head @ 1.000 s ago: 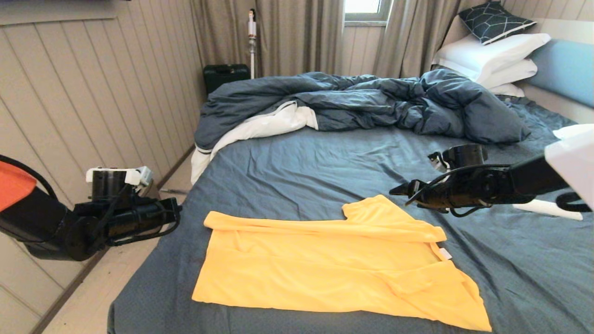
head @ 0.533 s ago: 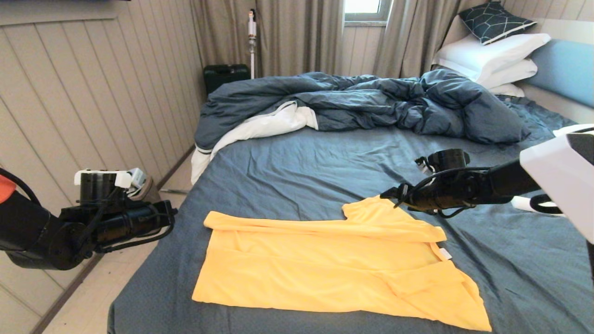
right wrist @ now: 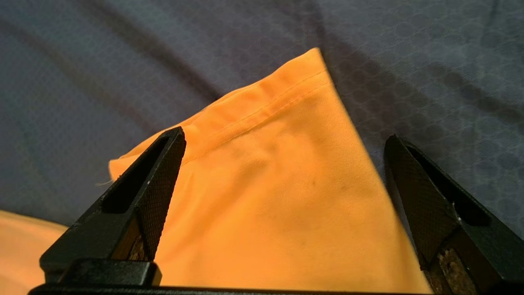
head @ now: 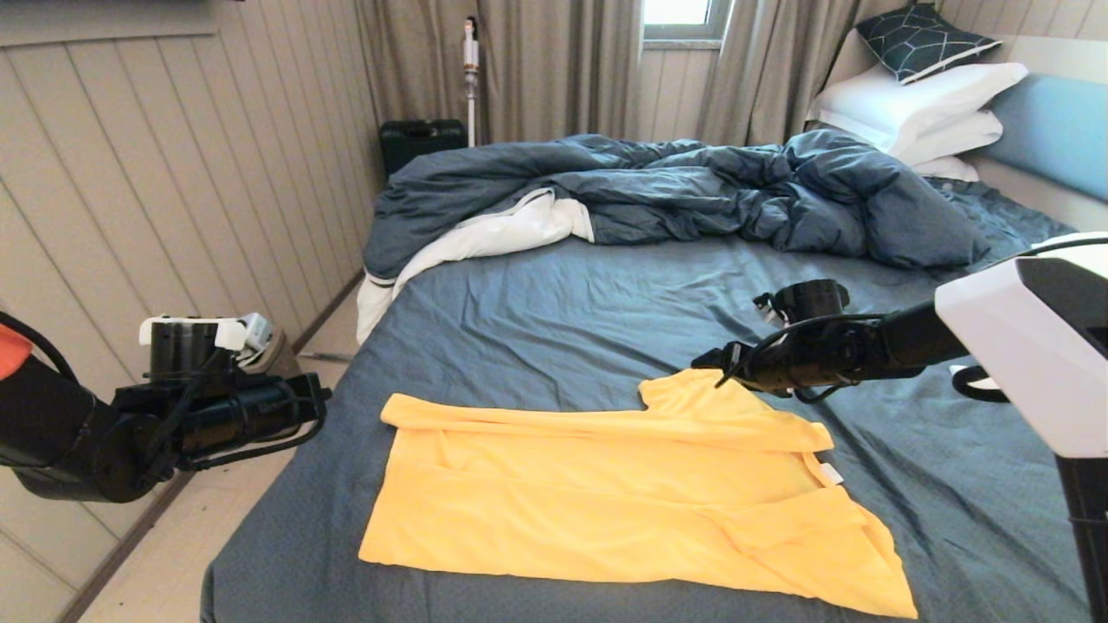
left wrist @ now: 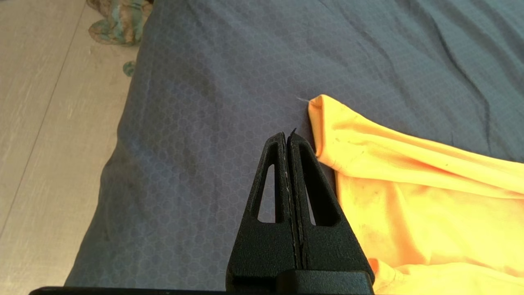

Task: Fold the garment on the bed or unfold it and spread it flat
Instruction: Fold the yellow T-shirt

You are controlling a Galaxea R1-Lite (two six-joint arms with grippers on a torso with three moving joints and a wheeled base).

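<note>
Wooden wall panels (head: 173, 173) run along my left side, and long beige curtains (head: 554, 69) hang at the far end of the room. Right in front of me is the bed (head: 563, 311), with its wrinkly dark blue-grey sheet. At 12 o'clock on it sits a bunched-up dark blue duvet (head: 692, 190). At about 2 o'clock are white pillows (head: 917, 108) with a dark patterned cushion (head: 922, 39) on top, next to the light blue headboard (head: 1056, 130).

The yellow garment (head: 623, 502) lies on the near part of the bed, around 6 o'clock from the middle of the sheet. It is spread mostly flat. One long fold runs across its far edge, and a loose fold sits near its right corner. A pointy flap sticks up at its far side, at about 1 o'clock on the shirt.

My right gripper (head: 705, 359) reaches in from 3 o'clock and sits just over that pointy flap. Its fingers (right wrist: 159, 180) are spread wide, one on each side of the yellow cloth (right wrist: 278, 192). They are not pinching it, and I cannot tell if they touch it.

My left gripper (left wrist: 287, 137) is off at 9 o'clock, by the left edge of the bed and over the pale floor (head: 208, 528). Its fingers (left wrist: 272, 184) are pressed together with nothing between them. They point toward the far left corner of the garment (left wrist: 409, 184), close beside it but not touching.
</note>
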